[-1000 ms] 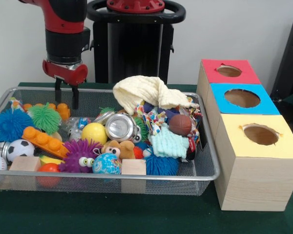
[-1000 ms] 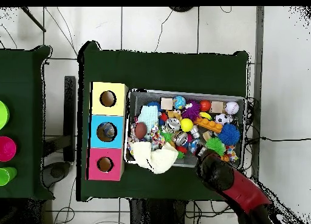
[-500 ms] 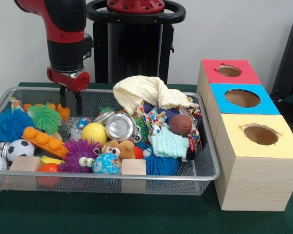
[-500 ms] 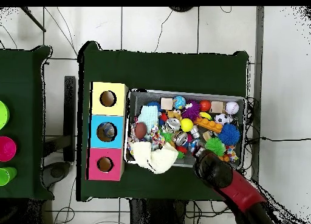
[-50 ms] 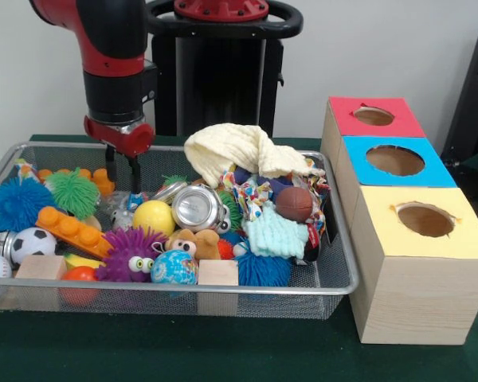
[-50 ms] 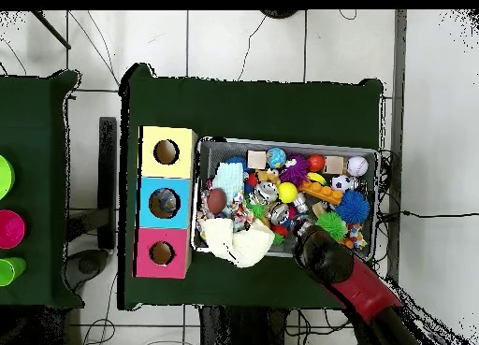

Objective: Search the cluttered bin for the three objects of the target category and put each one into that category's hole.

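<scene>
You are still at the searching stage: the wire bin (image 5: 334, 282) is packed full, and you cannot tell from here which category is the target. The three-hole box (image 5: 418, 239) just beside the bin shows nothing lying on its red, blue or yellow tops; whether anything has dropped inside is hidden. So all three placements look still to do.

The end effector (image 5: 122, 167) hangs over the bin's far rim, carrying nothing, its two fingers a little apart with a gap showing between them. It is just above the small blue-and-red item behind the yellow ball, not touching it.

Against a second ago, the end effector has drifted along the bin's far rim towards the cream cloth (image 5: 239, 151). The bin's contents lie unchanged.
</scene>
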`<state>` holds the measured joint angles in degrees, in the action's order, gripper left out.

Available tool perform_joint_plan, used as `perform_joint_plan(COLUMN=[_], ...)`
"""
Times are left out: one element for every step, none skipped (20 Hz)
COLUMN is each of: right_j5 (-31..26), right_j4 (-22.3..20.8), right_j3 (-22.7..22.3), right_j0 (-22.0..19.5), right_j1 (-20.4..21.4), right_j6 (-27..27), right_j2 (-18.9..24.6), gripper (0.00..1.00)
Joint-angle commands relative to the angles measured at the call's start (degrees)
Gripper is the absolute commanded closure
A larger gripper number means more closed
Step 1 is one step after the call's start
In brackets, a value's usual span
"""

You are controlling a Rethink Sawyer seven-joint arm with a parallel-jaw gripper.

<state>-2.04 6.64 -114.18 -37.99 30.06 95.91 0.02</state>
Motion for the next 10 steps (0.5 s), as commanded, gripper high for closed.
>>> perform_joint_plan(right_j5=[2.3, 2.1, 3.1, 3.6, 3.8, 4.4, 3.9, 4.3, 4.6, 4.6], right_j4=[5.3, 6.0, 6.4, 7.0, 7.6, 7.9, 8.6, 8.8, 9.1, 9.4], right_j3=[1.4, 1.2, 1.2, 0.8, 0.8, 0.6, 0.4, 0.2, 0.0, 0.0], right_j0=[1.2, 1.4, 1.4, 1.4, 1.8, 1.9, 2.1, 2.1, 2.1, 2.2], right_j1=[-2.6, -2.8, -3.0, -3.1, -3.1, -3.2, -2.9, -3.0, -3.1, -3.4], right_j6=[16.0, 16.5, 16.8, 17.4, 17.7, 17.9, 18.1, 18.2, 18.2, 18.4], right_j2=[3.7, 3.7, 3.9, 4.1, 4.0, 4.1, 4.0, 4.2, 4.3, 4.3], gripper=[0.0, 0.0, 0.0, 0.0, 0.0, 0.0, 0.0, 0.0, 0.0, 0.0])
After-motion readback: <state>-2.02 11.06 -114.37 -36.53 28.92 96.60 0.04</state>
